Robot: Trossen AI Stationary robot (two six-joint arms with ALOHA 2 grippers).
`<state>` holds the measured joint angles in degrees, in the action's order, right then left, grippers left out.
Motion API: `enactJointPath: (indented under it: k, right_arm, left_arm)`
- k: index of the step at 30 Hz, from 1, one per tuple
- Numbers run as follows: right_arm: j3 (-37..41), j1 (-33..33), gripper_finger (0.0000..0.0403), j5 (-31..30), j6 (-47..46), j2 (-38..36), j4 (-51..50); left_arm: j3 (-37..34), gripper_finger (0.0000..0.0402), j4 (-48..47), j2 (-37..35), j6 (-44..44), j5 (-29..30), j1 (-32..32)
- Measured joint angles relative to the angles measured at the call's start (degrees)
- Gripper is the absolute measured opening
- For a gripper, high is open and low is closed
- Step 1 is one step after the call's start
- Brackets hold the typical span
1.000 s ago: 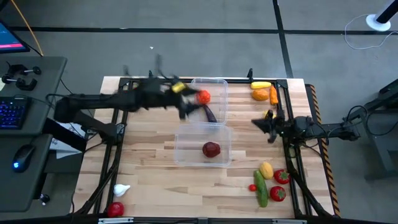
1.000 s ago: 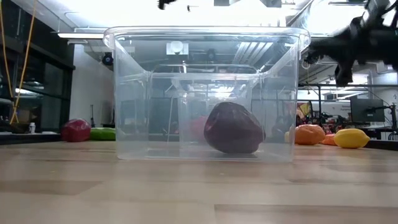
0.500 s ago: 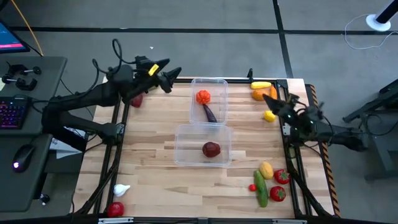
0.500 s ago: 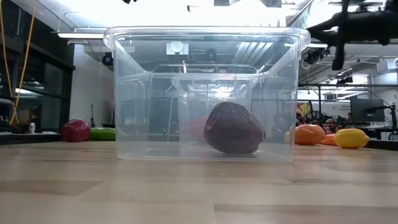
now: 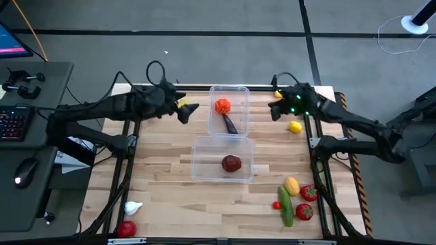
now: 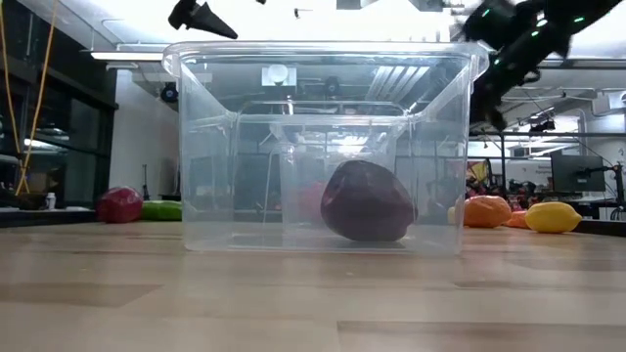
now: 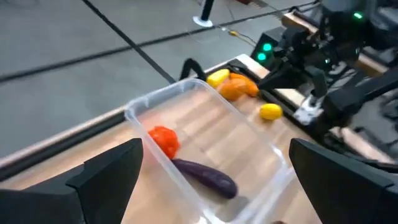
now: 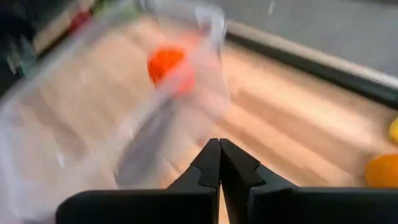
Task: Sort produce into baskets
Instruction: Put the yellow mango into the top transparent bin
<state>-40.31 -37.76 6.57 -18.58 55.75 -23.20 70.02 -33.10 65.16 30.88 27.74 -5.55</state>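
Left gripper (image 5: 189, 109) spread open, empty; right gripper (image 8: 219, 163) pinched closed, empty – closed fingers could knock the lemon (image 5: 295, 126) off the table edge (image 5: 325, 87).

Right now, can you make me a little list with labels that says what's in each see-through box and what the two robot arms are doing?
Far basket: an orange-red pepper and a purple eggplant
Near basket: one dark red fruit
Left gripper: left of the far basket, jaws open, holding nothing
Right gripper: right of the far basket, jaws shut, holding nothing
Still on table, far right: a lemon
Still on table, near right: cucumber and tomatoes
Still on table, near left: garlic
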Motion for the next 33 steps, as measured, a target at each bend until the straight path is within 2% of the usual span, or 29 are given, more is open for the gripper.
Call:
enactJointPath:
  k: [2, 4, 7, 10, 13, 16, 20, 22, 28, 31, 33]
  right_arm:
    - [-2.6, -2.6, 0.0, 3.3, 4.3, 3.9, -3.3]
    - [-6.2, -4.9, 0.0, 4.0, 5.4, 7.6, -7.8]
    - [-13.1, -8.3, 0.0, 3.0, 4.8, 13.2, -16.5]
    - [-19.8, -10.8, 0.0, 2.1, 5.6, 18.6, -24.5]
    - [-24.5, -11.8, 0.0, -1.5, 5.8, 23.0, -27.9]
    - [-26.5, -12.5, 0.0, -3.1, 4.4, 26.1, -29.0]
    - [-27.2, -13.0, 0.0, -2.0, 2.3, 28.7, -32.7]
    - [-27.2, -13.0, 0.0, -1.5, 3.4, 29.7, -34.8]
    - [-27.2, -13.6, 0.0005, -3.6, 6.2, 31.4, -38.9]
    - [-27.2, -14.3, 0.0029, -3.6, 8.6, 32.0, -39.0]
    - [-27.2, -14.9, 0.006, -3.3, 10.9, 32.4, -38.6]
  left_arm:
    - [-0.5, 0.0392, 0.8, 0.4, -2.1, 2.3, 1.3]
    - [-3.4, 0.0392, 4.3, 0.6, -4.4, 3.0, 2.1]
    - [-11.3, 0.0392, 15.0, 0.6, -7.8, -0.2, 1.5]
    - [-18.8, 0.0392, 26.8, 0.6, -10.1, -9.7, -2.7]
    - [-22.0, 0.0392, 35.7, 0.7, -10.0, -22.1, -8.3]
    - [-21.9, 0.0392, 37.2, 0.5, -10.5, -33.1, -13.0]
    - [-21.8, 0.0392, 35.8, 0.4, -10.5, -43.4, -16.8]
    - [-21.8, 0.0392, 34.5, 0.4, -10.5, -45.3, -18.0]
    - [-21.8, 0.0392, 33.5, 0.4, -9.7, -45.2, -20.9]
    - [-21.8, 0.0392, 33.4, 0.4, -6.4, -45.2, -22.0]
    - [-21.8, 0.0392, 33.4, 0.4, -4.1, -45.1, -22.3]
